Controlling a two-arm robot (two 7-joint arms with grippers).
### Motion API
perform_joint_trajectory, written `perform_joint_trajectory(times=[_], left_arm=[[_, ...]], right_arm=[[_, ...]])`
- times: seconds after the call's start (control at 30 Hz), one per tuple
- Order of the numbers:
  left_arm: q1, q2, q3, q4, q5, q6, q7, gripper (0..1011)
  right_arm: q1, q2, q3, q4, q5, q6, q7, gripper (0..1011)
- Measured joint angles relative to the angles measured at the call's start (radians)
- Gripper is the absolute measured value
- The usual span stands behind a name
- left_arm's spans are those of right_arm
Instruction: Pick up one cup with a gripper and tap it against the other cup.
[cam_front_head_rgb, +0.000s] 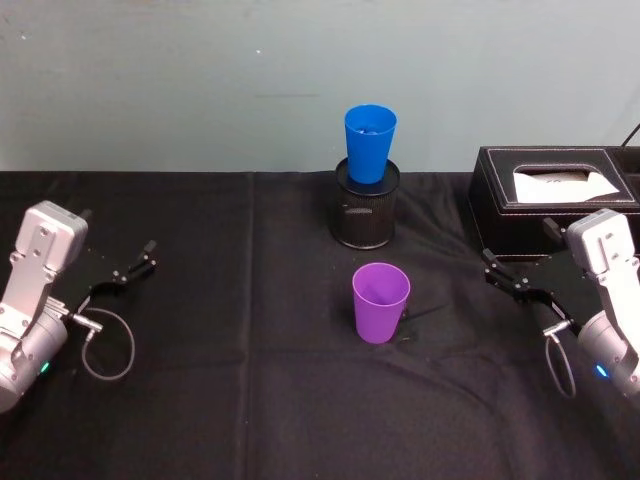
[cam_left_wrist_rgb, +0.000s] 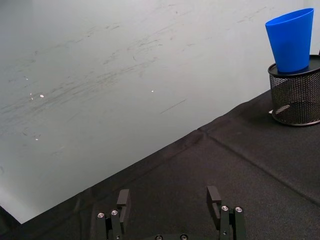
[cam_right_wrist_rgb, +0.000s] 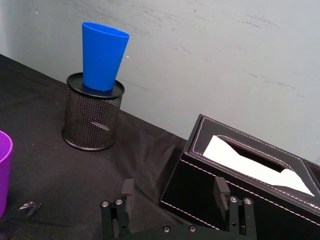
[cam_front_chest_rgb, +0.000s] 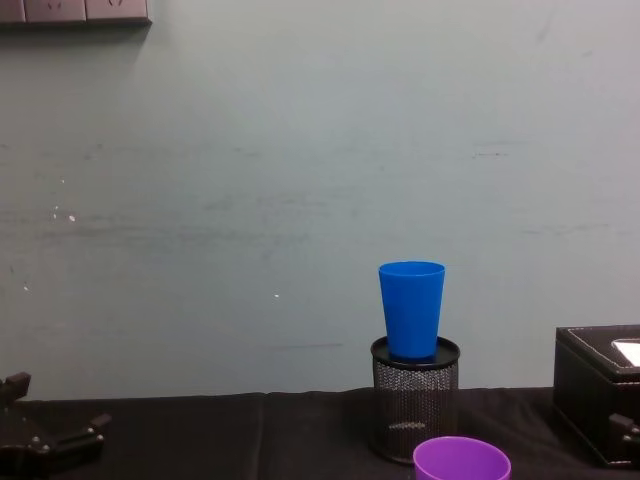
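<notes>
Purple cup upright, mouth up, axis vert.

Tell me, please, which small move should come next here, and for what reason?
Probably the right gripper should reach toward the purple cup with its jaws open. The cup stands upright and free on the black cloth, nothing holds it, and this gripper looks nearer to it than the left gripper. The blue cup sits on the top of the mesh holder behind.
</notes>
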Motion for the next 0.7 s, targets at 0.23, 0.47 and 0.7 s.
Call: perform_joint_trajectory(times=[0.23,0.47,0.7], left_arm=[[0.000,0.000,0.000,0.000,0.000,0.000,0.000,1000],[0.000,0.000,0.000,0.000,0.000,0.000,0.000,1000],[0.000,0.000,0.000,0.000,0.000,0.000,0.000,1000]], right_arm=[[0.000,0.000,0.000,0.000,0.000,0.000,0.000,1004],[0.000,0.000,0.001,0.000,0.000,0.000,0.000,1004],[-0.064,0.009,0.045,-0.053,0.045,-0.036,0.039,1004]])
